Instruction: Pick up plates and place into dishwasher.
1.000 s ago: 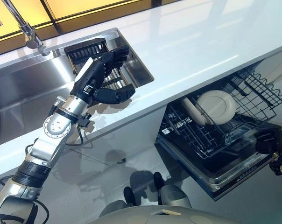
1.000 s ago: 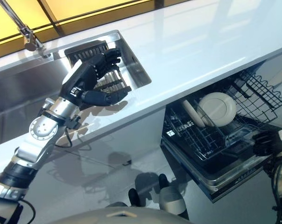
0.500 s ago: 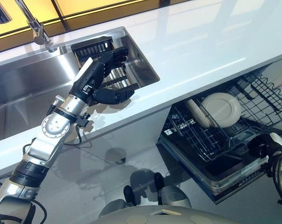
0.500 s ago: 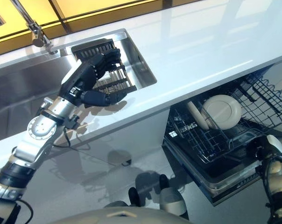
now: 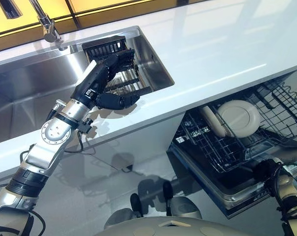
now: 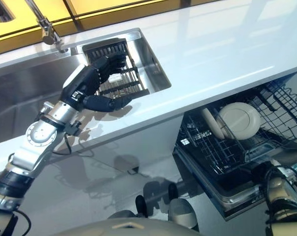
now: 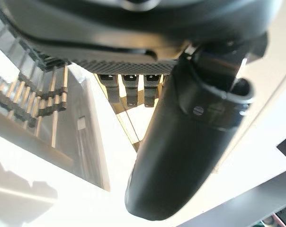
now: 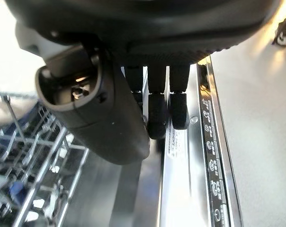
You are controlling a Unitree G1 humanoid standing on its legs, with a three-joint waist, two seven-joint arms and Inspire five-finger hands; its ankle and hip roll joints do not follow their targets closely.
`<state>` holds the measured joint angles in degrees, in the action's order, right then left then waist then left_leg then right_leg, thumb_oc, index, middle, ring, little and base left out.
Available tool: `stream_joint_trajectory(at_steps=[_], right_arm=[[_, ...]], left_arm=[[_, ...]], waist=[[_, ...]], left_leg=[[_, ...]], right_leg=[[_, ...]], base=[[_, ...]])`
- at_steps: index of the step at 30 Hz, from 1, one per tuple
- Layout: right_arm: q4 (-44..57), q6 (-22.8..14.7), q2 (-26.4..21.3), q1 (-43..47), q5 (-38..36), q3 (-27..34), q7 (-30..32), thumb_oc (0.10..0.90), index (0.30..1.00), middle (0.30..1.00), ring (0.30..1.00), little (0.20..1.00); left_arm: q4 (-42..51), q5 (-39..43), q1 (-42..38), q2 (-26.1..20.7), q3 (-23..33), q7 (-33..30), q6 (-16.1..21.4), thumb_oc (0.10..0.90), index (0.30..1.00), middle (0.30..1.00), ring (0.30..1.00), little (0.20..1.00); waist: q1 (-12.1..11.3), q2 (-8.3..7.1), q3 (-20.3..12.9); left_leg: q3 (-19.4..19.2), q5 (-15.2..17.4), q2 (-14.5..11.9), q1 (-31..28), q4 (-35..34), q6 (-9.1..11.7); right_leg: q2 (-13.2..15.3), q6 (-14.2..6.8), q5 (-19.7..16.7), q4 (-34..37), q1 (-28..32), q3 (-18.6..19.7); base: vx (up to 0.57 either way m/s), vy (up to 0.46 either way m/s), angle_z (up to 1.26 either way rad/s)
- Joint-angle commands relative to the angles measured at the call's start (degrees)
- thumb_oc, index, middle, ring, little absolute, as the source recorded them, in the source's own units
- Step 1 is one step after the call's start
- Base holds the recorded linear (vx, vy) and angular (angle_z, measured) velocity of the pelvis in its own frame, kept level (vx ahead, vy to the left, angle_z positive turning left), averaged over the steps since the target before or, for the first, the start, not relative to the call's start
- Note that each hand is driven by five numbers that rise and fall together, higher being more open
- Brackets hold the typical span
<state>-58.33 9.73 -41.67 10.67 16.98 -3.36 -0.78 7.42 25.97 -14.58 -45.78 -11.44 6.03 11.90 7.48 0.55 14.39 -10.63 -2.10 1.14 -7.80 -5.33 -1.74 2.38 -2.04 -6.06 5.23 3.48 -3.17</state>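
Observation:
Two white plates stand upright in the dishwasher's lower wire rack, which is pulled out below the counter. My left hand hovers over the dark slatted drying rack at the right end of the sink. It is open, with relaxed fingers, its thumb standing out, and nothing in it. My right hand hangs low by the front edge of the open dishwasher door. It is closed but empty too, fingers pointing down.
A white counter runs across the view above the dishwasher. A faucet stands at the back of the sink. The glossy floor lies in front of the counter.
The camera has swung a little, shifting the whole scene right. My right hand has moved left and down toward the dishwasher's front edge. The left hand stays over the sink rack.

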Motion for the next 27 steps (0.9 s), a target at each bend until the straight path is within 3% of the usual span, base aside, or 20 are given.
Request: stream_joint_trajectory(at_steps=[1, 14, 27], right_arm=[[-5.0, 0.0, -3.5, 5.6, 0.7, -2.6, 1.1, 0.100, 0.300, 0.300, 0.300, 0.200], [-11.0, -0.2, 0.8, 9.7, -2.6, -5.5, 4.4, 0.100, 0.300, 0.300, 0.300, 0.200], [-12.9, 1.9, -0.9, 19.2, -2.0, -9.5, 2.2, 0.100, 0.300, 0.300, 0.300, 0.200]], left_arm=[[5.5, 4.2, -8.2, -0.8, 1.3, -1.3, 3.7, 0.800, 0.900, 0.900, 0.900, 0.900], [8.2, 4.3, -7.6, 0.5, 1.4, -2.6, 2.9, 0.800, 0.900, 0.900, 0.900, 0.900], [8.2, 3.2, -8.0, 0.3, 1.5, -5.5, 2.9, 0.800, 0.900, 0.900, 0.900, 0.900]], waist=[[-1.8, 3.23, -0.5], [-4.0, 7.59, 1.0], [-5.4, 10.25, 3.7]], left_leg=[[-2.6, 7.1, -1.3, 1.4, 5.1, 0.6], [-0.6, 7.0, -0.5, 2.1, 6.4, 0.9], [1.2, 5.7, 0.6, 3.4, 5.9, 1.3]], right_leg=[[-2.3, -3.0, 7.4, -5.9, -1.0, -2.4], [-1.1, -2.2, 8.2, -6.3, -0.4, -3.9], [-0.2, -1.6, 8.7, -7.7, -1.6, -4.4]], base=[[0.00, -0.023, 0.16], [0.01, -0.006, 0.09], [-0.01, 0.006, 0.07]])
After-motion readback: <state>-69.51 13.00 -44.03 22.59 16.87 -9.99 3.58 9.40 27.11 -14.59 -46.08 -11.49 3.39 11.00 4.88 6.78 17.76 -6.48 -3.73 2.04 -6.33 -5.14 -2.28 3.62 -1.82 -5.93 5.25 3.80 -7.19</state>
